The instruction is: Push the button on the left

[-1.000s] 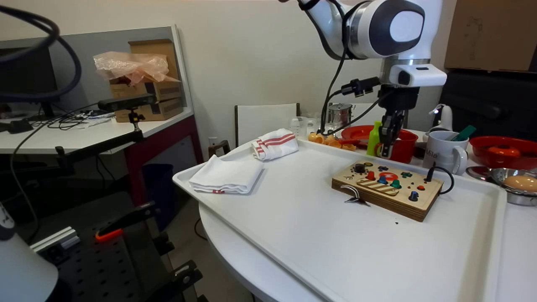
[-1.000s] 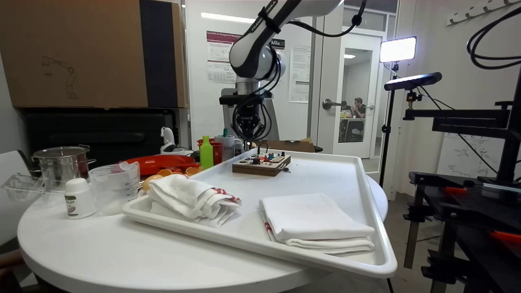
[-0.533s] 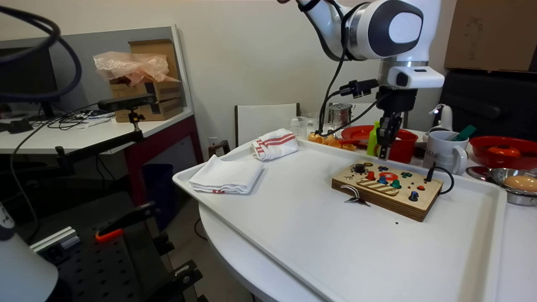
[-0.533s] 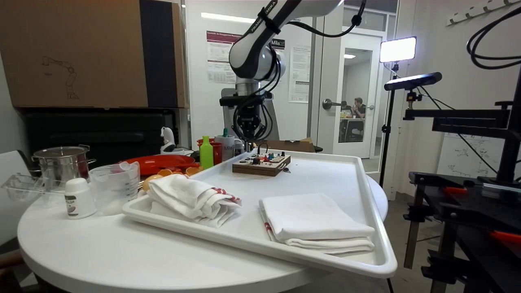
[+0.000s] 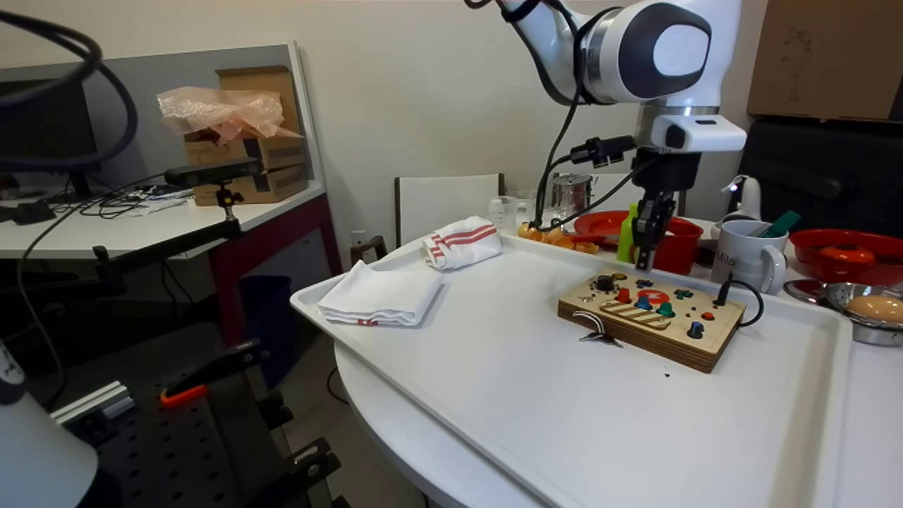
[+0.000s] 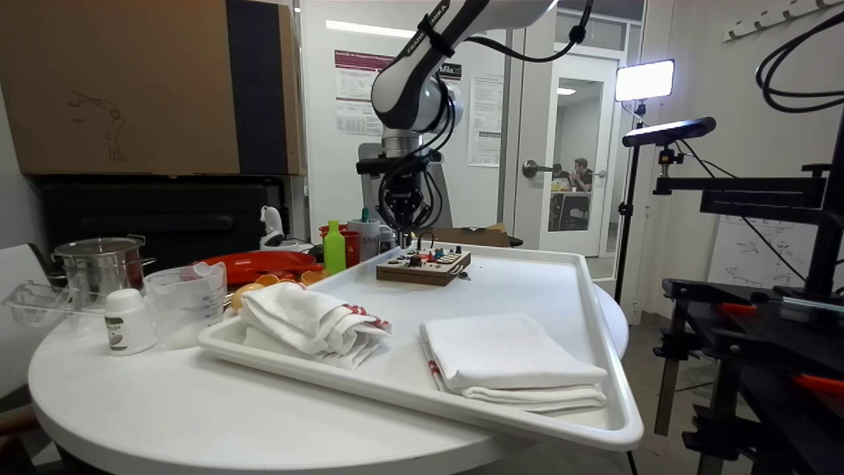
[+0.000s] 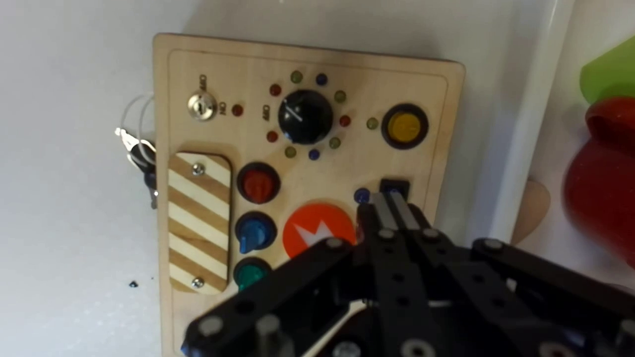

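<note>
Square black fitting was our likely target, so we held the claw closed, empty, above the board, presumably for pressing.

The black metal two-fingered gripper hangs over a flat, pale wooden control box, its slim fingers together side by side. A square black fitting shows at the fingertips, partly covered; contact cannot be told. Just beside the tips is a small round blue light, and past it a flat orange-red disc with a white zigzag emblem. Farther out on that same side come a round red button, a blue pointed knob and a green knob, then a striped wooden bar. Ahead of the fingertips sits a round yellow button. To the gripper's other side runs the rim of a white tray, with a glossy red object beyond.
</note>
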`<action>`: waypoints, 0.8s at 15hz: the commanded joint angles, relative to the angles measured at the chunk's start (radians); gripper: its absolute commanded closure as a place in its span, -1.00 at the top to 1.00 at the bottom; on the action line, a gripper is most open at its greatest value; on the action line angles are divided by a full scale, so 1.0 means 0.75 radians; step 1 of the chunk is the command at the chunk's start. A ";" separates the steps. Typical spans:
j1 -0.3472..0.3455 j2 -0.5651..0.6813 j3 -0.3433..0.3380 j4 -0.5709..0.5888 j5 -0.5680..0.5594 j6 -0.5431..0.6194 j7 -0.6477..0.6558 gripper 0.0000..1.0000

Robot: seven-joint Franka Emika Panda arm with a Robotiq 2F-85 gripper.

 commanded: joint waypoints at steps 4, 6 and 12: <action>0.008 0.033 -0.008 0.039 0.009 -0.013 0.005 -1.00; 0.004 0.044 -0.004 0.051 0.014 -0.011 0.002 -1.00; 0.000 0.082 -0.001 0.101 0.013 -0.008 -0.006 -1.00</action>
